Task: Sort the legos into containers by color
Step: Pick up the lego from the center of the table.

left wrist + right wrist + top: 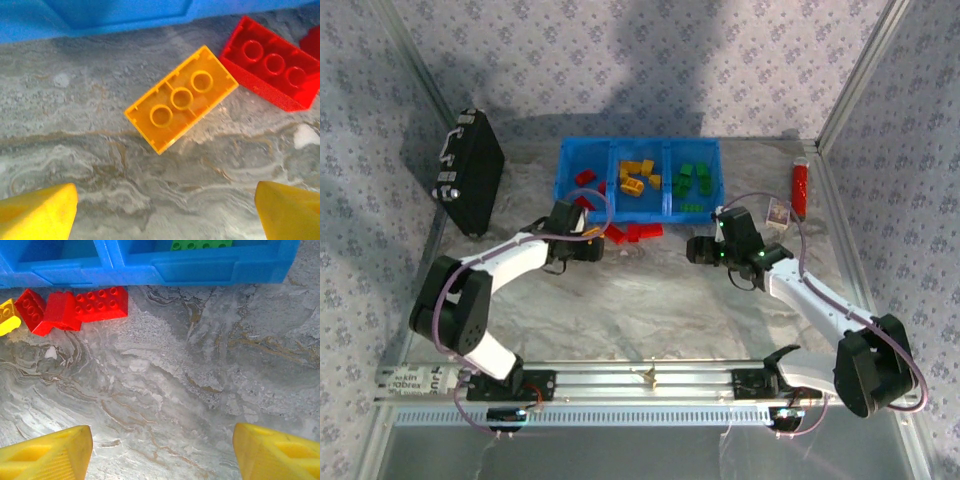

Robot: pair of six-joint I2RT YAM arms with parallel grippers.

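The blue tray (pixel 563 172) stands at the back with three containers: red legos (pixel 584 179) in the left one, yellow-orange legos (pixel 638 177) in the middle, green legos (pixel 691 180) in the right. My left gripper (pixel 592 245) (pixel 165 215) is open just in front of the tray. An orange lego (pixel 181 98) lies underside up on the table beyond its fingertips, touching neither. A red lego (pixel 270 62) lies beside it. Loose red legos (pixel 632 232) (pixel 100 302) sit against the tray's front wall (pixel 195 267). My right gripper (pixel 695 250) (pixel 162 450) is open over bare table.
A black hard case (pixel 470 170) leans at the back left. A red tube (pixel 800 188) and a small card (pixel 778 212) lie at the right of the tray. A metal rail (pixel 640 380) runs along the near edge. Patterned walls close in the sides.
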